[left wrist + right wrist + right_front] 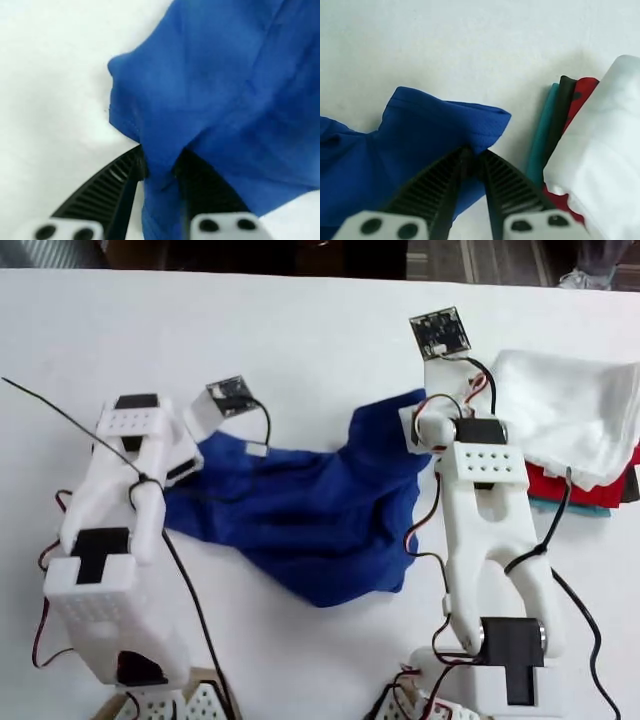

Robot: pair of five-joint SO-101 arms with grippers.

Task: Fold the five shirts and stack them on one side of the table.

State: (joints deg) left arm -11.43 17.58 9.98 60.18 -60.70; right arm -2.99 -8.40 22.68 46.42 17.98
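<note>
The blue shirt [310, 520] lies rumpled on the table [300, 340], stretched between the two grippers. The left gripper [160, 160] is clamped on one bunched end, with cloth pinched between its fingers. The right gripper [473, 151] is closed tight on a hemmed corner at the other end. Just beside the right gripper sits the stack of folded shirts [600, 140], white on top, with red, black and teal beneath.

Five shirts are being shown on one desk [300, 330]: one blue shirt [300, 525], one white shirt [570, 405], one red shirt [565, 485], one black shirt [563, 102] and one teal shirt [541, 137]. One left arm [105, 495] and one right arm [470, 540] are being shown.
</note>
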